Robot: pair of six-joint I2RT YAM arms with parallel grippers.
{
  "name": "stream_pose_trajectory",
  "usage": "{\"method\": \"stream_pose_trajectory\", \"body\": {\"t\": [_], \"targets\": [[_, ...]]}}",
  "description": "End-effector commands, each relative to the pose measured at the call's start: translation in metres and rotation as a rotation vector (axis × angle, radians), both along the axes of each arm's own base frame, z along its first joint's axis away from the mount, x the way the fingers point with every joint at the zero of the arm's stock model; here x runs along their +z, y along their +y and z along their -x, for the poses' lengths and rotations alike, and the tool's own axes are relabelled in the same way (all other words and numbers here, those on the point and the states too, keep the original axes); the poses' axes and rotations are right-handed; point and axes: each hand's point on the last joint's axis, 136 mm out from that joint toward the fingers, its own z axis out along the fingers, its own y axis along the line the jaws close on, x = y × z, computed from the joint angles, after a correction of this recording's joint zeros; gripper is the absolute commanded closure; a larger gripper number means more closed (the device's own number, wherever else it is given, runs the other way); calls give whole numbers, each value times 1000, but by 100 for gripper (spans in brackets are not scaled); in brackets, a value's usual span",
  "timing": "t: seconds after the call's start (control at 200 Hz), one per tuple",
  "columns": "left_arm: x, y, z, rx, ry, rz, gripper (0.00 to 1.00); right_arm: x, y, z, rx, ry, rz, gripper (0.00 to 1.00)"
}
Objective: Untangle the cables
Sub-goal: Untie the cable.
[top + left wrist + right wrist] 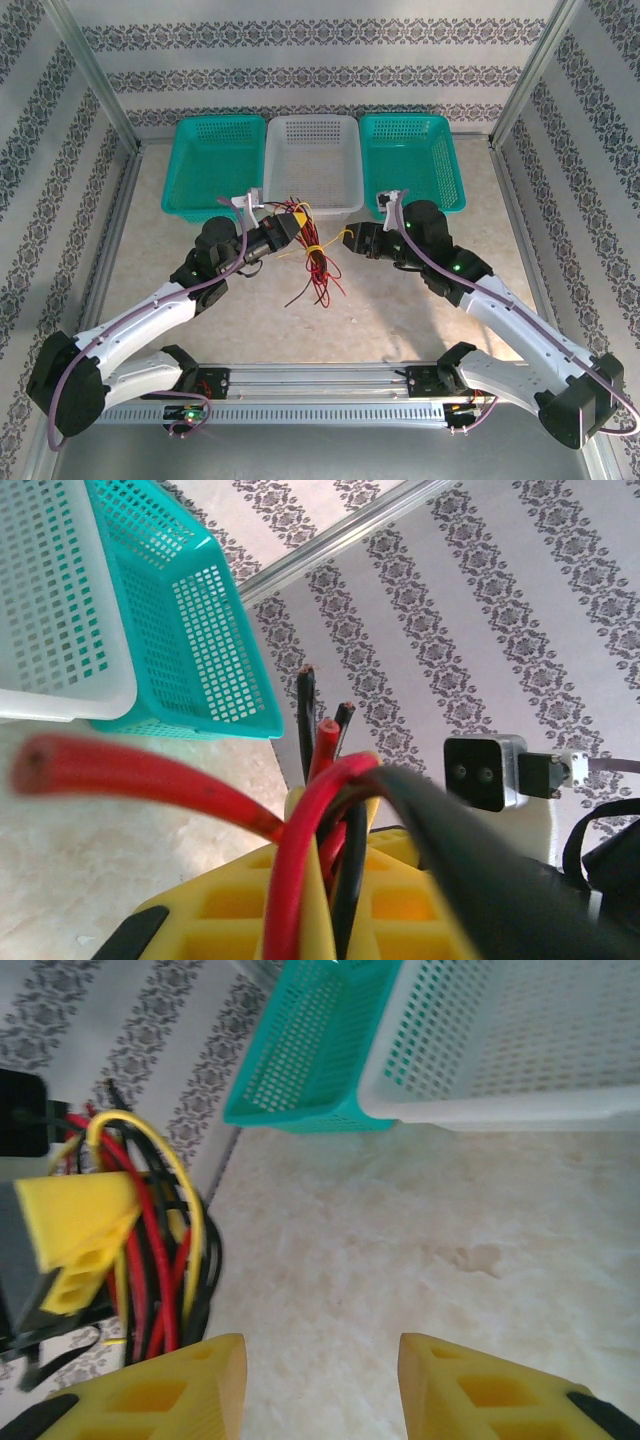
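Mottled beige tabletop (400, 310) lies under me. My left claw (293, 226), its arm reaching high to the centre, pinches the thin, glossy red, black and yellow cables (318, 265). My right claw (350, 239) is partly open beside them, holding nothing.

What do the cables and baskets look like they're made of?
The cables: likely plastic-sheathed wire, smooth red, black and yellow sleeves that bend freely. The baskets: probably moulded plastic, smooth teal and white, with regular grid perforations.
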Motion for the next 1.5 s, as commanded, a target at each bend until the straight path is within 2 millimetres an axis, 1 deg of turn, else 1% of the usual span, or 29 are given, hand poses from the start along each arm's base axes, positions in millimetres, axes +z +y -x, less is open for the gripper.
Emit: {"method": "stream_pose_trajectory", "body": {"t": [0.0,0.095,0.22,0.33,0.47,0.525,0.6,0.65,0.75,0.814,0.899,0.954,0.999,1.104,1.299,1.389,1.494], "targets": [[38,-5,9,-45,-97,101,100,21,5,6,55,-54,-71,55],[52,-4,12,-51,-125,138,100,29,10,9,90,-55,-121,54],[72,-2,15,-59,-168,197,100,46,19,13,144,-59,-211,54],[85,0,18,-64,-197,242,100,62,25,17,183,-73,-273,46],[103,3,23,-69,-245,292,100,79,26,21,210,-85,-329,40],[108,3,24,-76,-256,295,100,84,25,21,208,-87,-338,34],[110,2,25,-81,-260,291,100,87,22,20,190,-91,-337,26],[110,4,26,-75,-263,292,100,85,19,17,164,-90,-321,23],[102,7,26,-56,-263,278,100,82,15,16,142,-94,-300,22],[101,8,27,-56,-267,277,100,81,13,16,133,-96,-296,20],[98,9,28,-53,-266,272,100,80,10,16,113,-106,-287,14],[97,10,28,-50,-268,272,100,79,8,15,102,-111,-276,12],[100,10,30,-55,-280,278,100,80,7,16,100,-113,-274,13],[103,7,31,-78,-283,294,100,87,10,18,124,-116,-305,17],[117,6,35,-99,-314,320,100,104,14,22,152,-112,-359,16],[119,6,35,-100,-320,332,100,111,12,26,158,-134,-364,16],[122,7,35,-105,-321,364,100,115,10,28,154,-146,-358,15]]}}
